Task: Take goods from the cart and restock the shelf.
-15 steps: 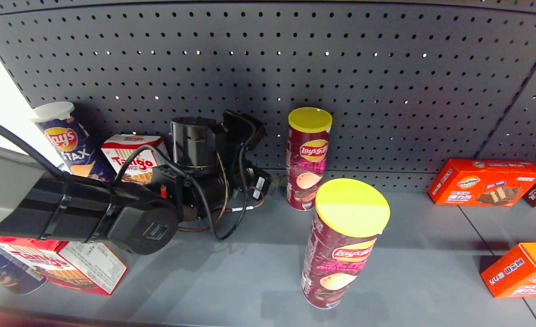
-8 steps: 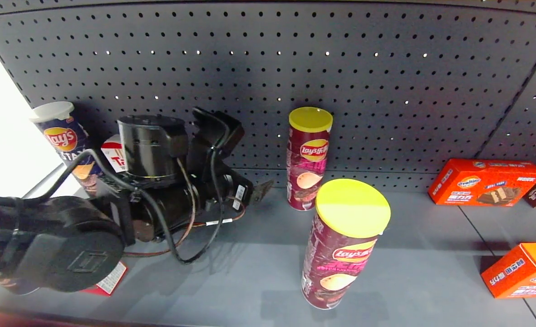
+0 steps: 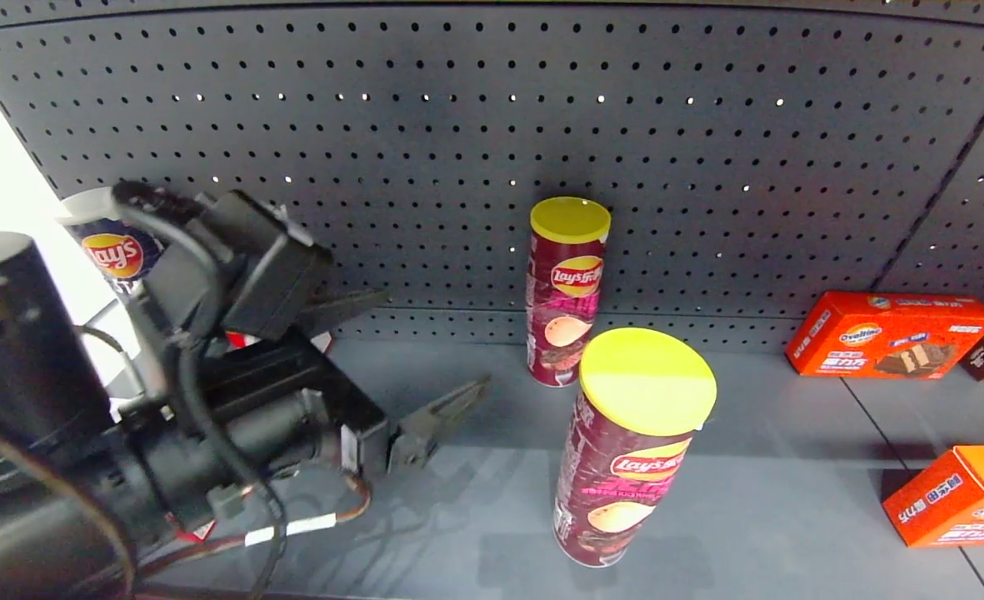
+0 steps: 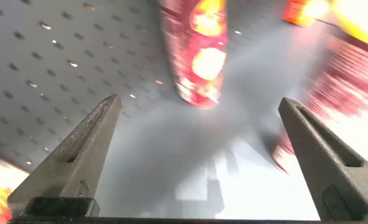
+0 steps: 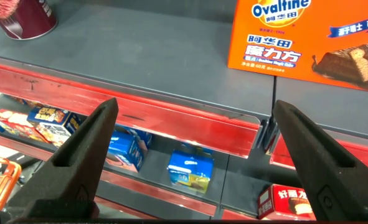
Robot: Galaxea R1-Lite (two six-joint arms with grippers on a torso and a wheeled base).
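Grey shelf [image 3: 791, 467] is carrying two upright chip cans [image 3: 625, 467]; left pincer [image 3: 433, 337] is hovering near them, spread and empty; right pincer [image 5: 195, 106] is gaping too.

Matt metal shelf [image 3: 791, 475], glossy plastic lid [image 3: 647, 379]

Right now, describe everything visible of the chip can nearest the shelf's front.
The front chip can is a tall maroon tube with a printed wrap and a flat yellow lid, closed. It stands upright on the grey shelf, ahead of a matching can; the open left gripper is beside it, not touching.
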